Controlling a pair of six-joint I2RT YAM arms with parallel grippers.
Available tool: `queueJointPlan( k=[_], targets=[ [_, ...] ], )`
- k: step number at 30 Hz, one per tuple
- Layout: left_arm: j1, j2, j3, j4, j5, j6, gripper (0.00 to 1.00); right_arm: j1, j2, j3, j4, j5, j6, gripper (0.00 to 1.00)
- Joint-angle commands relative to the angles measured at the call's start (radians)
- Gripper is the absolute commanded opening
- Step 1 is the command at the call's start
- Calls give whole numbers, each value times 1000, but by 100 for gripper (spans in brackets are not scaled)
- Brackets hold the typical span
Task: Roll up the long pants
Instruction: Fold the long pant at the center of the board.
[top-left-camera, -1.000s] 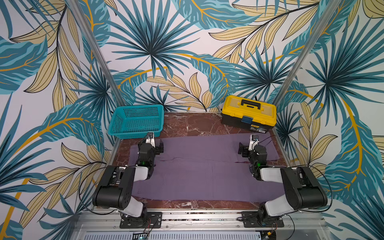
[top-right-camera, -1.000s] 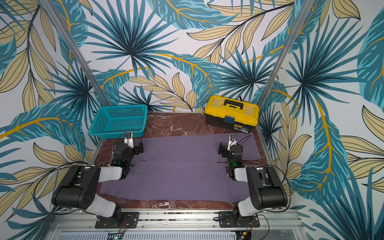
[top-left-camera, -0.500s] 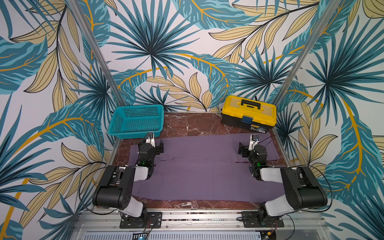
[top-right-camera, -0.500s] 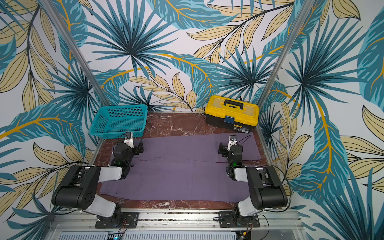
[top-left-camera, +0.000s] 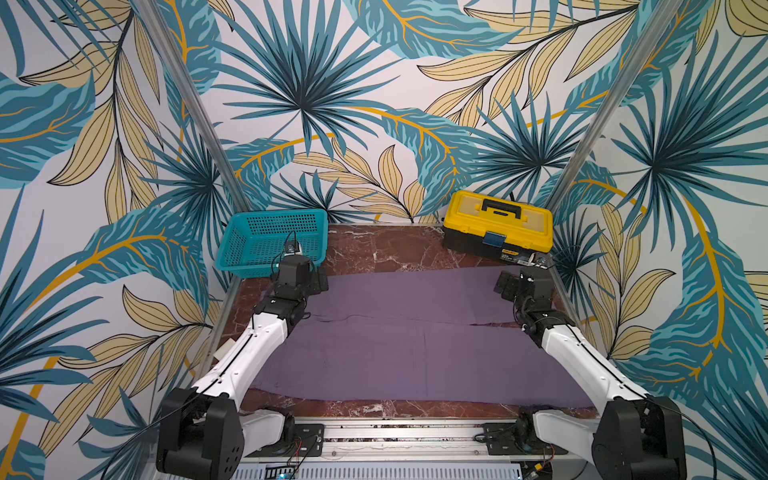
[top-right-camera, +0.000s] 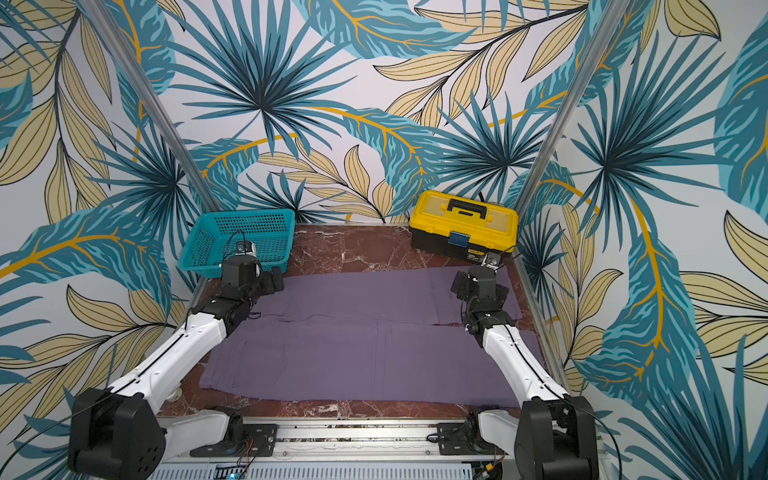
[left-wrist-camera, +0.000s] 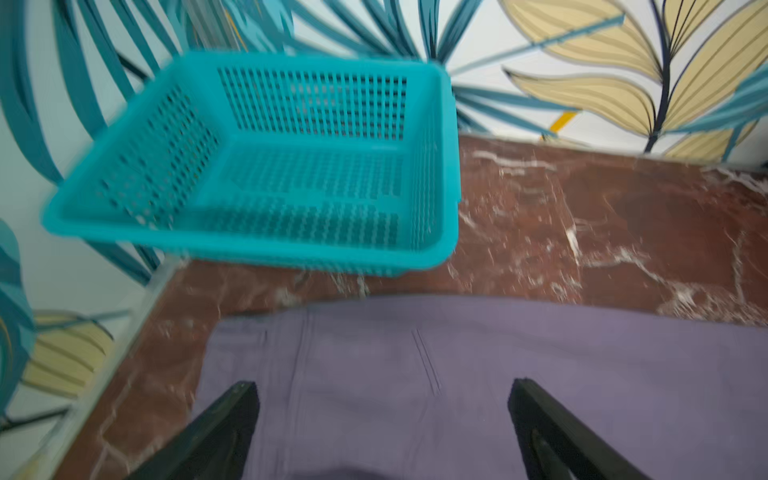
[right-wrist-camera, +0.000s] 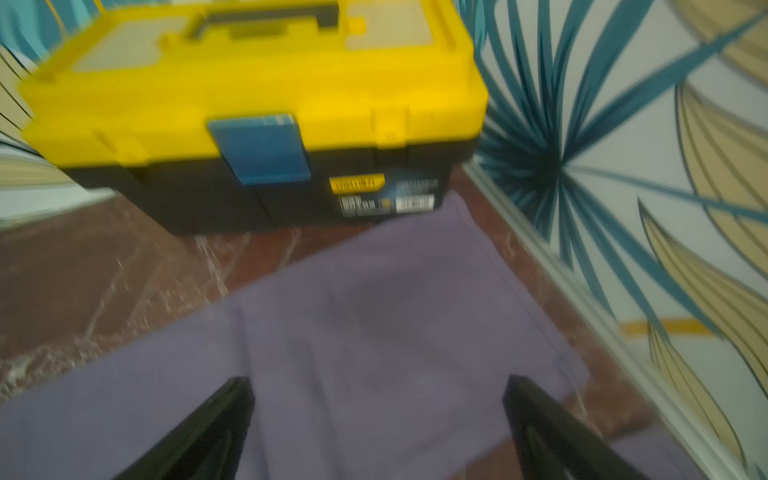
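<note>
Black-fingered, both pincers stand wide and empty. The left pincer is high over the waist end and the right pincer over a far leg hem of the dusty-purple long pants. The pants are plain soft fabric lying flat, legs side by side, across the red-brown veined marble bench.

Risks:
- Limp cloth may slip from the smooth jaws.
- Only the top layer may lift.
- Uneven pull would skew the roll.
- The perforated teal plastic basket and the rigid yellow-and-black toolbox stand just beside the far edge, so an arm could strike either.
</note>
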Motion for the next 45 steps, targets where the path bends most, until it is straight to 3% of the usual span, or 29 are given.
queueJointPlan(
  k=[1, 6, 10, 15, 22, 23, 26, 29, 33, 38, 45],
  targets=[
    [-13, 12, 26, -463, 94, -237, 100, 6, 3, 44, -442, -54, 166, 100],
    [-11, 28, 6, -604, 61, -338, 100, 13, -82, -15, -676, -70, 351, 100],
    [7, 112, -11, -566, 51, -354, 100, 11, -137, -65, -710, -11, 427, 100],
    [87, 237, -44, -450, 98, -377, 100, 10, -59, -156, -573, -85, 592, 100],
    [109, 316, -118, -139, 165, -383, 97, 10, -77, -313, -194, -102, 671, 100],
    [110, 335, -117, -102, 165, -394, 90, 10, -83, -337, -135, -98, 676, 100],
    [111, 385, -98, -5, 191, -416, 87, 10, -57, -384, 64, -88, 662, 99],
    [120, 478, 9, -30, 187, -389, 83, 10, 32, -353, 142, -104, 615, 99],
    [149, 569, 117, -35, 205, -365, 85, 7, 171, -265, 195, -120, 569, 99],
    [158, 630, 223, -108, 237, -332, 87, -1, 294, -82, 106, -160, 495, 99],
    [159, 415, 196, -418, 289, -246, 96, 0, 139, -2, -248, -151, 429, 99]
  ],
)
